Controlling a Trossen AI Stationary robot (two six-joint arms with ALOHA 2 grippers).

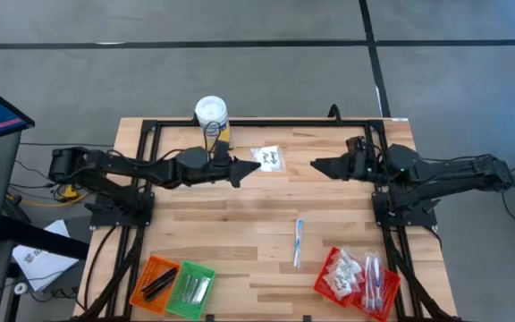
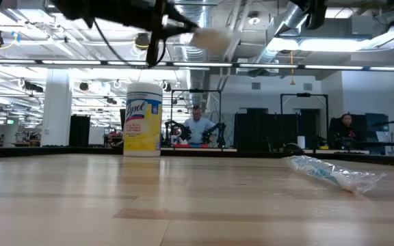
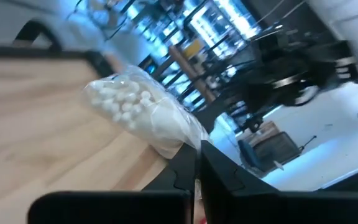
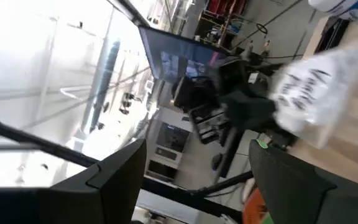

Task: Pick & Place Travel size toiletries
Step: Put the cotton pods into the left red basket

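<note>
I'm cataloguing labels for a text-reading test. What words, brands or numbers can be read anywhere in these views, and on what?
"Lysol": on the yellow label of the white-lidded canister, low view; the smaller print under it is too small to read.
Black handwriting-style marks on the white sachet held by the left claw: too blurred to read in any view.
Clear-wrapped stick on the table: no legible print.
Items in the baskets: too small to read.

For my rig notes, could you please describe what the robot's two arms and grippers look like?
Both arms are black and jointed, tapering to pointed two-finger tips. The left gripper has a black cable looping near its wrist; the right gripper has flat, dark, paddle-like fingers. Each arm is mounted on a black frame.
</note>
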